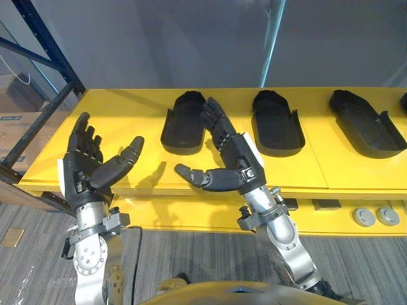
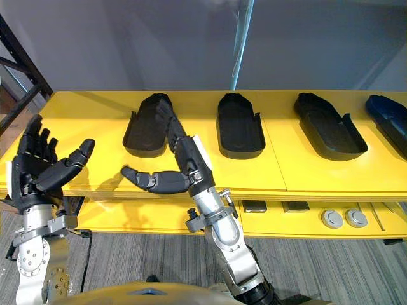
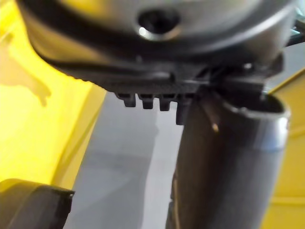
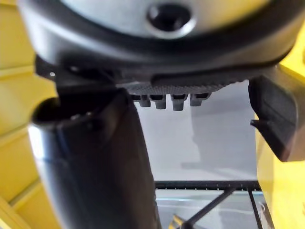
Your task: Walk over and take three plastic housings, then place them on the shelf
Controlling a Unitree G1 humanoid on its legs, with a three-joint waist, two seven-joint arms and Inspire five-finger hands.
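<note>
Housings all lie on glossy yellow desk (image 1: 121,114), none held. Right hand (image 1: 232,157) released, fingers straight, tips over left housing (image 1: 180,127), a matte black boat-shaped shell. Left hand (image 1: 86,168) released, palm inward, at its 9 o'clock. At 2 o'clock: middle housing (image 1: 276,124), right housing (image 1: 365,124).

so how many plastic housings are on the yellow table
4, in a row on the yellow table: leftmost housing partly behind the right hand, second housing at centre, third housing beside it, fourth housing cut off at the right edge; more may lie beyond.
</note>
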